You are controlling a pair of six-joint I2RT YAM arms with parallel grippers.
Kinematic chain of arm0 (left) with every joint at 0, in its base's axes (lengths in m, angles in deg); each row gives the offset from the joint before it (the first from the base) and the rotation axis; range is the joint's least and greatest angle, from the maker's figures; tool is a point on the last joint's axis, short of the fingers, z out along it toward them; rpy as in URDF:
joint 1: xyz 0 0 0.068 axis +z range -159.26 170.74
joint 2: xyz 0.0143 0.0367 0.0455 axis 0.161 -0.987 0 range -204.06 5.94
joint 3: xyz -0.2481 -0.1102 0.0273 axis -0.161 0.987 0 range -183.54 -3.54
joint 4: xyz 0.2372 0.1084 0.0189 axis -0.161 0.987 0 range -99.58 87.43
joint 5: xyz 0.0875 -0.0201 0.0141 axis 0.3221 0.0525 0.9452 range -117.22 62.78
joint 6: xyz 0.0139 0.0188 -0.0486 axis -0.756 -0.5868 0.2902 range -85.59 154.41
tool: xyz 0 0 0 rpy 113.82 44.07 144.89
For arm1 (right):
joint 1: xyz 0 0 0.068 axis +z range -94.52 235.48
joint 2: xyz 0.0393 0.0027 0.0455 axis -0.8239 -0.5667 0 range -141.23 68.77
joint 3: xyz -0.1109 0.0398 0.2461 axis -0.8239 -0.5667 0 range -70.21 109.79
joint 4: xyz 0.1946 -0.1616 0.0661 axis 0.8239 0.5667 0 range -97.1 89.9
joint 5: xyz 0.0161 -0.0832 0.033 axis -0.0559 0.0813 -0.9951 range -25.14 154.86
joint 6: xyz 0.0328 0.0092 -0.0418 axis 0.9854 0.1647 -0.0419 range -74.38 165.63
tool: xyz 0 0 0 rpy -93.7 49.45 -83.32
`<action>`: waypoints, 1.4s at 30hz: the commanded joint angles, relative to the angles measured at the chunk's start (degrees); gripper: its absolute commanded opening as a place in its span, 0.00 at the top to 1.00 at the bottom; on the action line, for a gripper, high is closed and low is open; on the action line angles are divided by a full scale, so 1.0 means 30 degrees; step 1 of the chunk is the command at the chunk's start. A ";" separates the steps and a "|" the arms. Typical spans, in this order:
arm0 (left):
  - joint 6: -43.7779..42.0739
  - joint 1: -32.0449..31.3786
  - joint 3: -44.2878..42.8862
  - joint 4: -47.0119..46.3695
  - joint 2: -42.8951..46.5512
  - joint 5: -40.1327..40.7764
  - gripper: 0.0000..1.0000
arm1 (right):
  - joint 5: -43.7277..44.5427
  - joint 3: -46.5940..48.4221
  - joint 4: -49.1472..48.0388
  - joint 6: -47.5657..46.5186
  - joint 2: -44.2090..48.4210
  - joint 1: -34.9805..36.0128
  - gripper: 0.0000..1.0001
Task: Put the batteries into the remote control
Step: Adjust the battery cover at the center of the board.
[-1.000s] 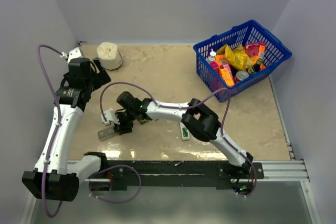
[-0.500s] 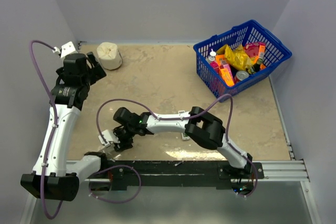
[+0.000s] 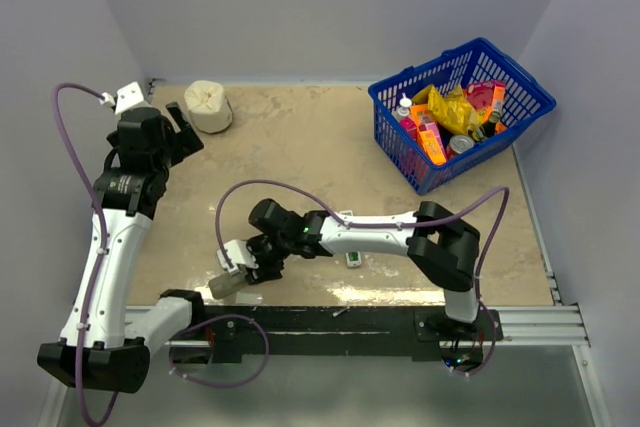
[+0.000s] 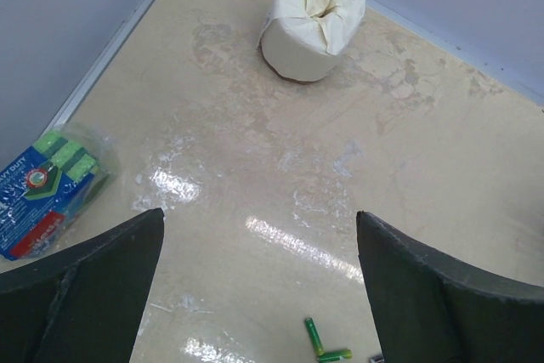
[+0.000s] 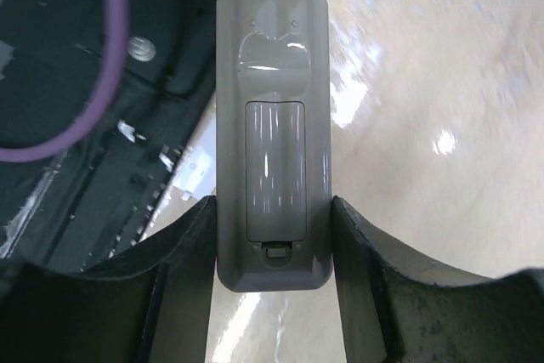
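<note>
My right gripper (image 3: 248, 265) is shut on the remote control (image 3: 225, 284), a slim pale bar, and holds it at the table's near-left edge. In the right wrist view the remote (image 5: 272, 125) sits between my fingers (image 5: 191, 244), back side facing the camera with its cover closed. My left gripper (image 3: 180, 127) is open and empty at the back left, above the table. In the left wrist view its jaws (image 4: 259, 218) stand wide apart, and two green batteries (image 4: 316, 336) lie on the table below them, with a dark one at the frame's edge.
A toilet roll (image 3: 208, 105) stands at the back left corner, also in the left wrist view (image 4: 312, 19). A shrink-wrapped sponge pack (image 4: 47, 189) lies by the left wall. A blue basket (image 3: 440, 175) of groceries stands back right. A small white piece (image 3: 352, 258) lies mid-table near the front.
My right gripper has carried the remote toward the near edge and slightly to the right. My left arm has risen slightly.
</note>
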 commanded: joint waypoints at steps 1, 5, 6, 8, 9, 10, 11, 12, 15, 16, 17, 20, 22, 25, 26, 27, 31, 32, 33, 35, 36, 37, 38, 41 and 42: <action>-0.0299 -0.0144 0.0953 -0.0787 0.0333 -0.1370 0.01 | 0.2883 -0.0717 -0.1550 0.2473 0.0944 -0.1021 1.00; -0.0153 -0.0144 0.1773 -0.0934 0.0507 -0.2368 0.01 | 0.4762 -0.0045 -0.0968 0.3881 0.0330 -0.1345 1.00; -0.0065 -0.0144 0.2152 -0.0992 0.0537 -0.2775 0.01 | 0.5054 0.0131 -0.0936 0.4260 0.0009 -0.1345 1.00; 0.0023 -0.0173 0.2506 -0.1110 0.0625 -0.3100 0.01 | 0.5408 0.0394 -0.0994 0.4556 -0.0402 -0.1345 1.00; 0.0111 -0.0173 0.2797 -0.1110 0.0626 -0.3450 0.01 | 0.5438 0.0599 -0.0936 0.4760 -0.0636 -0.1374 1.00; 0.0140 -0.0144 0.2916 -0.1023 0.0626 -0.3598 0.01 | 0.5496 0.0862 -0.0849 0.4965 -0.1132 -0.1345 1.00; 0.0170 -0.0144 0.3004 -0.0964 0.0655 -0.3658 0.00 | 0.5671 0.1358 -0.0761 0.5199 -0.1340 -0.1374 1.00; 0.0228 -0.0144 0.3266 -0.0877 0.0655 -0.3716 0.00 | 0.5788 0.1566 -0.0818 0.5550 -0.1574 -0.1374 1.00; 0.0316 -0.0144 0.3764 -0.0789 0.0743 -0.4008 0.00 | 0.6957 0.2503 -0.1111 0.6430 -0.2628 -0.1345 0.99; 0.0346 -0.0173 0.3912 -0.0759 0.0714 -0.4126 0.00 | 0.7310 0.2766 -0.1140 0.6606 -0.2892 -0.1374 0.98; 0.0433 -0.0144 0.4059 -0.0701 0.0684 -0.4272 0.00 | 0.7777 0.3291 -0.1170 0.6985 -0.3446 -0.1345 0.98; 0.0696 -0.0144 0.4645 -0.0291 0.0655 -0.4683 0.00 | 0.9683 0.3997 -0.1344 0.7718 -0.4151 -0.1403 0.88; 0.1048 -0.0173 0.5259 -0.0056 0.0771 -0.4975 0.00 | 1.0622 0.4175 -0.1462 0.8013 -0.4329 -0.1578 0.71; 0.1516 -0.0173 0.5992 0.0441 0.0889 -0.5387 0.00 | 1.0391 0.4030 -0.1375 0.8336 -0.3688 -0.1784 0.48; 0.1663 -0.0173 0.6168 0.0530 0.0947 -0.5416 0.00 | 1.0273 0.3478 -0.1491 0.8250 -0.3309 -0.1784 0.41; 0.1722 -0.0173 0.6430 0.0588 0.1006 -0.5271 0.00 | 1.0127 0.3066 -0.1695 0.8220 -0.2261 -0.1755 0.32; 0.1898 -0.0173 0.5850 0.0998 0.1299 -0.4189 0.00 | 0.9107 0.1015 -0.2487 0.8015 0.0644 -0.1435 0.25; 0.1957 -0.0173 0.5557 0.1086 0.1444 -0.3838 0.00 | 0.9071 0.0141 -0.2662 0.8014 0.1143 -0.1259 0.25; 0.1986 -0.0173 0.4974 0.1145 0.1533 -0.3196 0.00 | 0.8984 -0.0274 -0.2867 0.8043 0.2076 -0.1083 0.27; 0.1957 -0.0173 0.4212 0.1233 0.1738 -0.2490 0.00 | 0.8315 -0.1413 -0.3307 0.8131 0.2669 -0.0643 0.33; 0.1928 -0.0173 0.3946 0.1408 0.1739 -0.2023 0.00 | 0.7787 -0.1652 -0.3338 0.8073 0.2875 -0.0497 0.38; 0.1870 -0.0173 0.3740 0.1496 0.1710 -0.1873 0.00 | 0.7434 -0.1800 -0.3251 0.8015 0.2993 -0.0176 0.41; 0.1695 -0.0173 0.3535 0.1526 0.1623 -0.1784 0.00 | 0.6937 -0.1917 -0.3134 0.7869 0.2878 0.0001 0.44; 0.1635 -0.0173 0.3474 0.1468 0.1475 -0.1754 0.00 | 0.6523 -0.1744 -0.2548 0.7459 0.2205 0.0762 0.57; 0.1635 -0.0173 0.3503 0.1381 0.1446 -0.1754 0.00 | 0.6406 -0.1685 -0.2518 0.7400 0.2058 0.1142 0.65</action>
